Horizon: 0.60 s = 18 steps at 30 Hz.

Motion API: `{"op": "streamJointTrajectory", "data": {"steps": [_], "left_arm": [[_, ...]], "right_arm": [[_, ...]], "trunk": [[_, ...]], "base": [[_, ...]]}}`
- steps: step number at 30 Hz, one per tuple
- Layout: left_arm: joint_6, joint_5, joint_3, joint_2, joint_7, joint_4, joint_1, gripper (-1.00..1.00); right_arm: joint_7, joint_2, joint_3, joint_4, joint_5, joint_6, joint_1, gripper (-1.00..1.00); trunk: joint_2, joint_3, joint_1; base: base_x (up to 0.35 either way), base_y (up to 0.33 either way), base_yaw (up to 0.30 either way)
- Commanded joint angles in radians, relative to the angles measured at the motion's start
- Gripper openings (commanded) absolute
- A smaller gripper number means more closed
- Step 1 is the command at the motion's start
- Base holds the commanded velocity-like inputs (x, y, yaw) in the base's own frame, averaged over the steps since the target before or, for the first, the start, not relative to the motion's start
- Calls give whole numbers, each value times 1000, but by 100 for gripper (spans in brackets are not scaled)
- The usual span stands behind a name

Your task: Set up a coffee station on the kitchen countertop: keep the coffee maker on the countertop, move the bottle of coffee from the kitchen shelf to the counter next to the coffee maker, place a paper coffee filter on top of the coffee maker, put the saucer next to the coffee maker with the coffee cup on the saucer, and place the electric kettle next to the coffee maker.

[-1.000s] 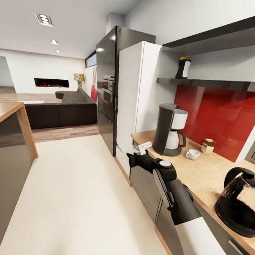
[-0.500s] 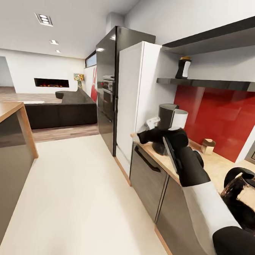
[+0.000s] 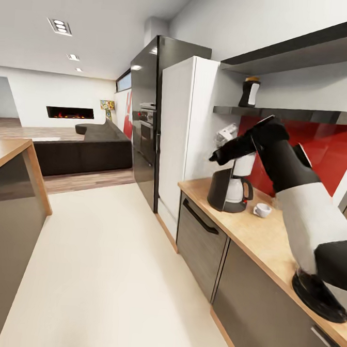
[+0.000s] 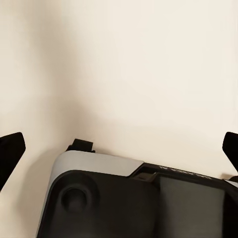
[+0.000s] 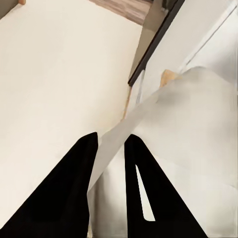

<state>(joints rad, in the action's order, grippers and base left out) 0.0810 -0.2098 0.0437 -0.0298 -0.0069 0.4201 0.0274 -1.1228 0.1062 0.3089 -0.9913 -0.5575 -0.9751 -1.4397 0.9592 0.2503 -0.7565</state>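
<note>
Right gripper (image 5: 109, 148) is up above the coffee maker (image 3: 228, 185), jaws nearly closed, pinching what looks like the paper coffee filter (image 5: 173, 129). Left gripper (image 4: 119, 148) jaws spread wide over pale floor (image 4: 124, 59), gripping nothing. Bottle of coffee (image 3: 249, 92) sits on the shelf (image 3: 302, 114).

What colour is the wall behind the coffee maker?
Glossy red, behind the coffee maker; clearest in the head view.

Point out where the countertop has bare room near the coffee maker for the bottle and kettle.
Bare countertop runs from the coffee cup toward the kettle, along the front edge. A narrow strip lies between the coffee maker and the fridge. Crowded: above the maker, where the right end effector holds the paper filter.
</note>
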Motion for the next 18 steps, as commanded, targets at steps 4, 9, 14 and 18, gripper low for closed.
{"op": "streamJointTrajectory", "data": {"steps": [4, 9, 14, 18], "left_arm": [[0, -3, 2, -1, -1, 2, 0, 100], [0, -3, 1, -1, -2, 1, 0, 100], [0, -2, 0, -2, -2, 0, 0, 100], [0, -2, 1, -2, -2, 0, 0, 100]], "right_arm": [[-222, 38, 33, 106, -154, 73, -108, -100], [-358, 45, 40, 220, -303, 176, -196, -100], [-419, 65, 43, 290, -408, 291, -250, -100], [-425, 78, 44, 298, -422, 303, -256, -100]], "trunk": [[1, 1, 0], [1, 1, 0], [1, 1, 0], [1, 1, 0]], "base": [[0, 0, 0], [0, 0, 0], [0, 0, 0], [0, 0, 0]]}}
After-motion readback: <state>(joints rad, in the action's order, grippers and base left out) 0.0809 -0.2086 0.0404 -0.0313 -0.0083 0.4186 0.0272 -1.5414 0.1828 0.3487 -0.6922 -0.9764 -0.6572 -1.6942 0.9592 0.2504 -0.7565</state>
